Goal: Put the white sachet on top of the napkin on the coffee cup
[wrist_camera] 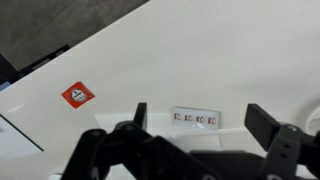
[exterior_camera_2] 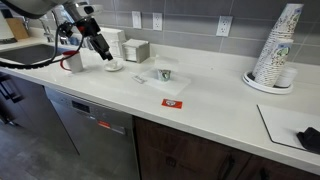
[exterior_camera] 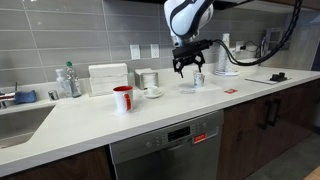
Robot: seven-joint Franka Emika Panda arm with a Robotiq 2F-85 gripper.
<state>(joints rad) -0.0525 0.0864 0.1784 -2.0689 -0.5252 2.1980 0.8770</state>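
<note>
The white sachet (wrist_camera: 196, 118), a flat packet with small red print, lies on the white counter in the wrist view, right between my fingers. My gripper (wrist_camera: 201, 130) is open and empty, hovering above it. In both exterior views the gripper (exterior_camera: 185, 68) (exterior_camera_2: 101, 50) hangs over the counter with its fingers spread. The coffee cup (exterior_camera: 198, 79) (exterior_camera_2: 165, 75), small and pale, stands on the counter just beside the gripper. I cannot make out a napkin on it. The sachet is small but visible in the exterior views.
A red sachet (wrist_camera: 78, 95) (exterior_camera: 230, 90) (exterior_camera_2: 173, 102) lies on the counter. A red mug (exterior_camera: 122, 98) and a cup on a saucer (exterior_camera: 152, 91) (exterior_camera_2: 113, 66) stand nearby. Stacked paper cups (exterior_camera_2: 275, 50), a sink (exterior_camera: 20, 122) and a black object (exterior_camera: 277, 76) mark the counter's ends.
</note>
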